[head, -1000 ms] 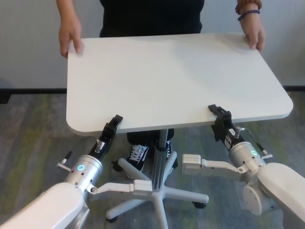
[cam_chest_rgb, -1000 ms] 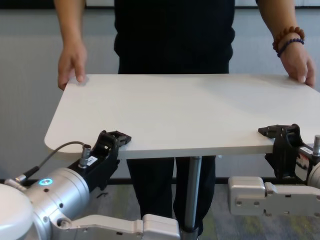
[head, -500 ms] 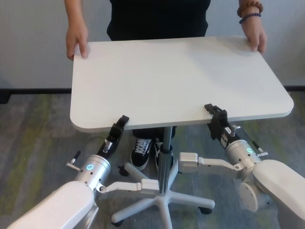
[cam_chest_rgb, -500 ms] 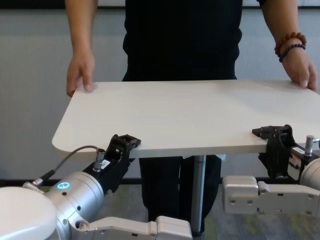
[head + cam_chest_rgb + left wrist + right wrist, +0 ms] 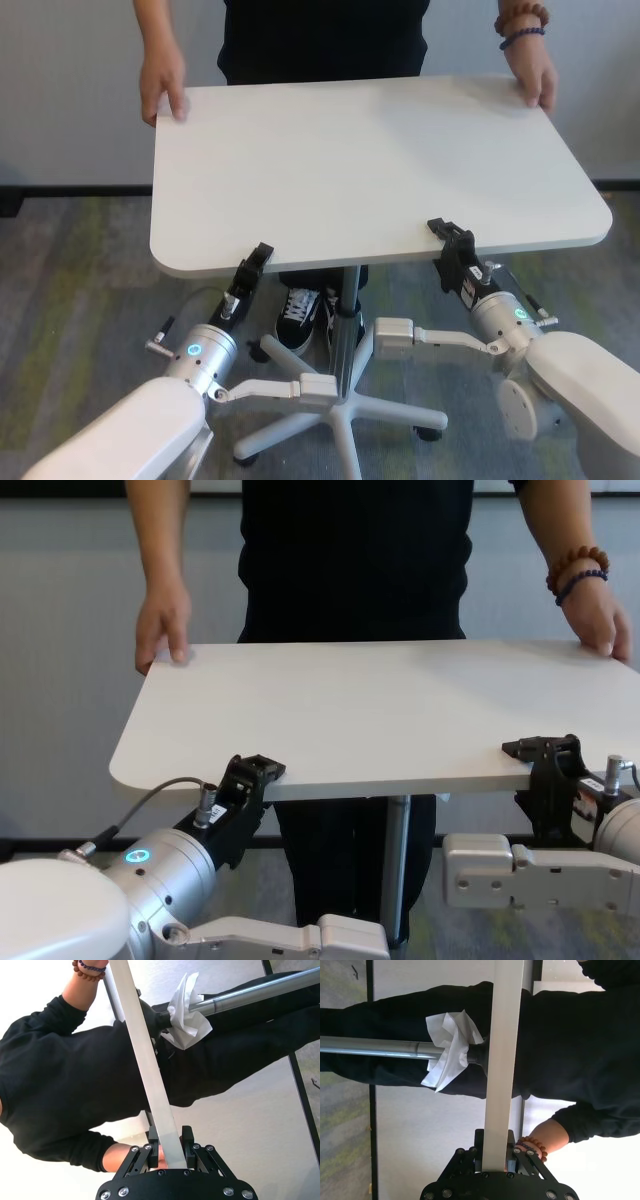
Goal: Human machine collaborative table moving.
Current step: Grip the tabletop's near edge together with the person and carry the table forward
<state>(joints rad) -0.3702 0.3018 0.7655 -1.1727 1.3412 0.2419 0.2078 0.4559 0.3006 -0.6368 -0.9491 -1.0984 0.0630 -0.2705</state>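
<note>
One white table [image 5: 380, 160] stands between the robot and a person in black [image 5: 320, 40], its rectangular top with rounded corners carried on a slim silver pole [image 5: 345, 320] that rises from a white star-shaped wheeled base [image 5: 340, 415] on grey carpet. Both of the robot's grippers are clamped on the table's near edge: the left gripper [image 5: 258, 258] pinches it towards the near left corner, and the right gripper [image 5: 447, 235] pinches it towards the near right corner, each with one finger above the top and one beneath. The wrist views show the thin edge of the top squeezed between the closed fingers [image 5: 186, 1137]. On the far side, the person's hands rest on the two far corners, one at the robot's left [image 5: 162, 85] and one at its right [image 5: 532, 72], the latter wrist wearing brown bead and purple bracelets [image 5: 522, 24]. A crumpled white tissue [image 5: 447, 1050] sits around the pole just under the top.
</note>
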